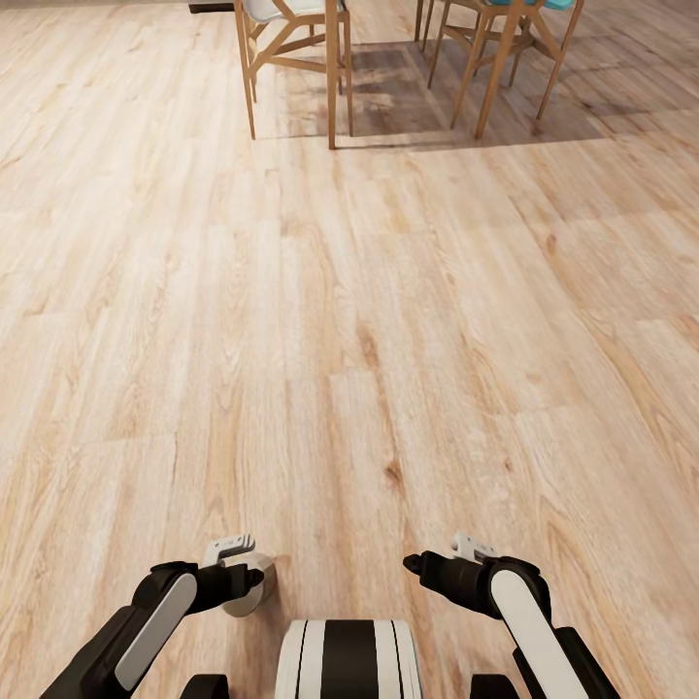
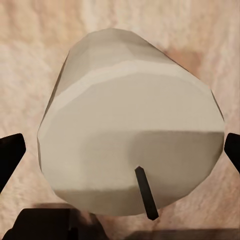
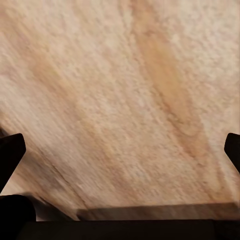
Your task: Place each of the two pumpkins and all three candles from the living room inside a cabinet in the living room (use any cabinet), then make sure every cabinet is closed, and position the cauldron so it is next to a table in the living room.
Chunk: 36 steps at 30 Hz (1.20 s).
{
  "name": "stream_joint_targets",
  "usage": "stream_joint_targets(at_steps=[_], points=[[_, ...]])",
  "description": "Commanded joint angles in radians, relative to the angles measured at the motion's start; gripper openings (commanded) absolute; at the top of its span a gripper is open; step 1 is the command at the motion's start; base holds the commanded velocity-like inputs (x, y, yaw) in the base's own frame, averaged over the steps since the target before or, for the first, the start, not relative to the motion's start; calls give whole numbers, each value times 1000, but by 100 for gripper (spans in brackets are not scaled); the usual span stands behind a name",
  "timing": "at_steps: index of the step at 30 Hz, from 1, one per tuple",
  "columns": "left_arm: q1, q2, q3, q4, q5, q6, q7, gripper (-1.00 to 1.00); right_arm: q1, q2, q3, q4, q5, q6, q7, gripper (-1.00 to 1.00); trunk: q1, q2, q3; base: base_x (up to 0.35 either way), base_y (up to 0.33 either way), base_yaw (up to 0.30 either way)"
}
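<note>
A pale beige-grey candle (image 2: 130, 125) with a dark wick sits between the fingers of my left gripper (image 2: 122, 150), which is open around it. The head view shows the same candle (image 1: 249, 588) under the left gripper (image 1: 254, 577), low at the left, just above the wooden floor. My right gripper (image 1: 417, 563) hangs low at the right. Its wrist view shows the right gripper (image 3: 120, 150) open, with bare floor between the fingers. The pumpkins, the cabinet and the cauldron are out of view.
Light wood-plank floor (image 1: 369, 320) stretches ahead. At the far end stand two wooden-legged chairs, one with a white seat (image 1: 291, 39) and one with a teal seat (image 1: 505, 49). My own base (image 1: 349, 660) shows at the bottom.
</note>
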Motion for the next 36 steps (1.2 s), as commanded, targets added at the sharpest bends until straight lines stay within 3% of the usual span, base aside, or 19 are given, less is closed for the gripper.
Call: stream_joint_targets(at_steps=[1, 36], points=[[-1, 1, -3, -1, 11, 1, 10, 100, -1, -1, 2, -1, -9, 1, -10, 100, 0, 0, -1, 5, 3, 0], [-1, 0, -1, -3, 14, 1, 9, 100, -1, -1, 2, -1, -9, 1, -10, 100, 1, -1, -8, 0, 0, 0]])
